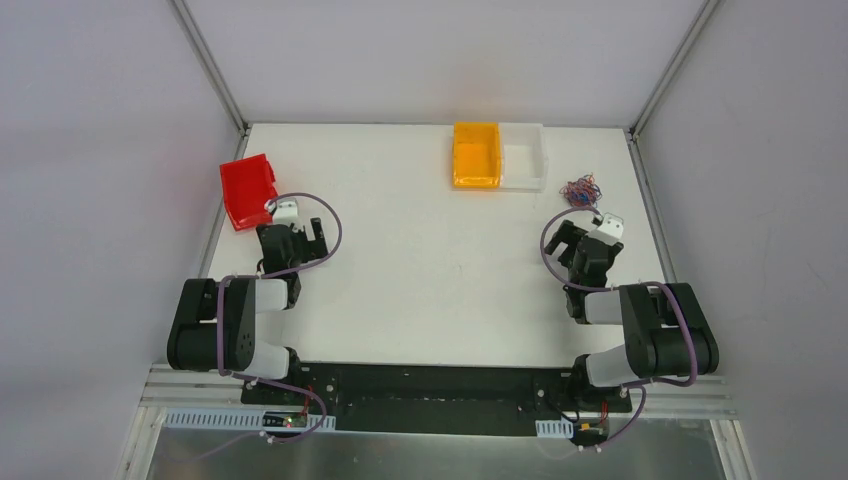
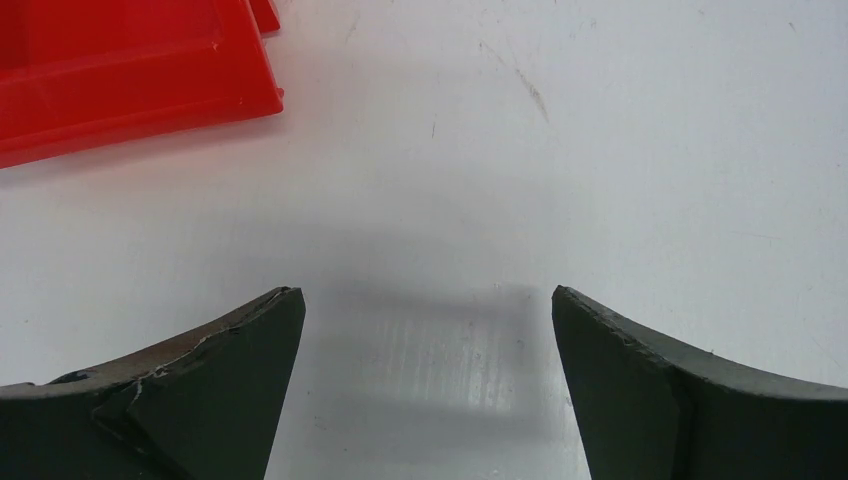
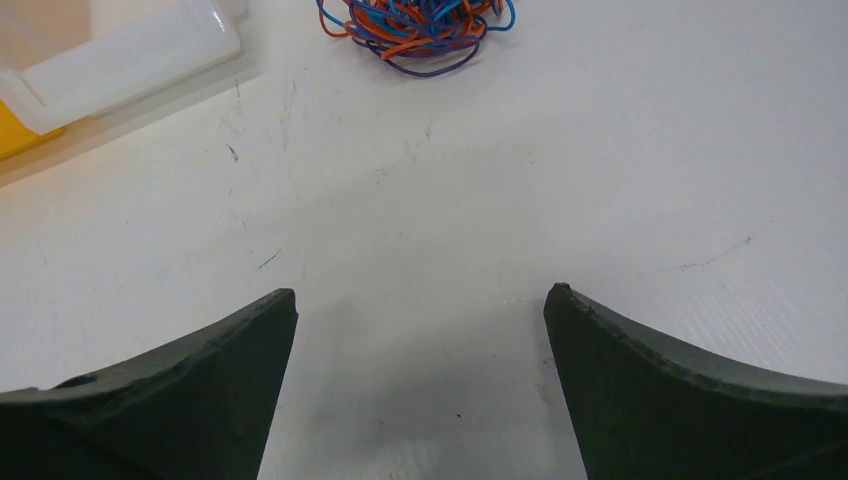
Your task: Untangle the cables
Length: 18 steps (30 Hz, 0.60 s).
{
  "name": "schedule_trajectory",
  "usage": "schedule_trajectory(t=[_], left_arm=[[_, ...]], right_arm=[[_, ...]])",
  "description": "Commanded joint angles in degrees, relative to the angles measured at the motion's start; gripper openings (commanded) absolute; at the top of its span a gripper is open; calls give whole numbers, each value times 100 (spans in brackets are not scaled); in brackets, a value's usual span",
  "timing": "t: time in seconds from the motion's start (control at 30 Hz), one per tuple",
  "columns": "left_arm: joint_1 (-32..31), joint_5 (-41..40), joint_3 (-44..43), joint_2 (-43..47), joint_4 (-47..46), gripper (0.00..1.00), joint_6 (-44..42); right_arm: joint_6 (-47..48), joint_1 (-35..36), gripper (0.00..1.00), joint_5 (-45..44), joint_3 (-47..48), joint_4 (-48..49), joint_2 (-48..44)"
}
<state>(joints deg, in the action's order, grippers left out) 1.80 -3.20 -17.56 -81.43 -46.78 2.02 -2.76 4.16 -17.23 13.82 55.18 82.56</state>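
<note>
The right tool (image 3: 420, 292) hangs released, jaws wide, squared up to the cables (image 3: 420, 28) bunched on the worktop (image 3: 650, 150) just ahead of it, seemingly ready to pluck one strand, while the left tool (image 2: 428, 292), likewise released, waits well apart.

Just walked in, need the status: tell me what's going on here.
A tangled bunch of thin red, orange and blue wires lies untouched at the far right of the white table. The robot's right gripper is open and empty, just short of it. The left gripper, also open, is beside a red plastic bin.
</note>
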Motion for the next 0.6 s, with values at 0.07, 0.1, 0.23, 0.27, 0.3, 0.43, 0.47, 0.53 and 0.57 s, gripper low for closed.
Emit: schedule_trajectory(t=[0.07, 0.1, 0.23, 0.27, 0.3, 0.43, 0.47, 0.53, 0.57], left_arm=[[-42, 87, -143, 118, -120, 100, -62], [-40, 91, -142, 112, -120, 100, -62], [-42, 89, -142, 110, -120, 100, -62], [-40, 91, -142, 114, -125, 100, -62], [-41, 88, -131, 118, -135, 100, -62], [-48, 437, -625, 880, 1305, 100, -28], [-45, 199, -874, 1096, 1972, 100, 200], [-53, -30, -1081, 1376, 2565, 100, 394], [-49, -49, -1035, 1507, 2552, 100, 462]], right_arm=[[9, 6, 99, 19, 121, 353, -50], [5, 8, 99, 25, 122, 348, -55], [15, 8, 99, 21, 121, 338, -60], [22, 17, 99, -31, 130, 346, -91], [21, 49, 99, -131, 183, 178, -205], [-134, 145, 99, -588, 1108, -2011, -833], [-258, 146, 99, -724, 1371, -2559, -906], [-1010, 126, 99, -1183, 1802, -3483, -985], [-1409, 65, 99, -1415, 2101, -4157, -999]])
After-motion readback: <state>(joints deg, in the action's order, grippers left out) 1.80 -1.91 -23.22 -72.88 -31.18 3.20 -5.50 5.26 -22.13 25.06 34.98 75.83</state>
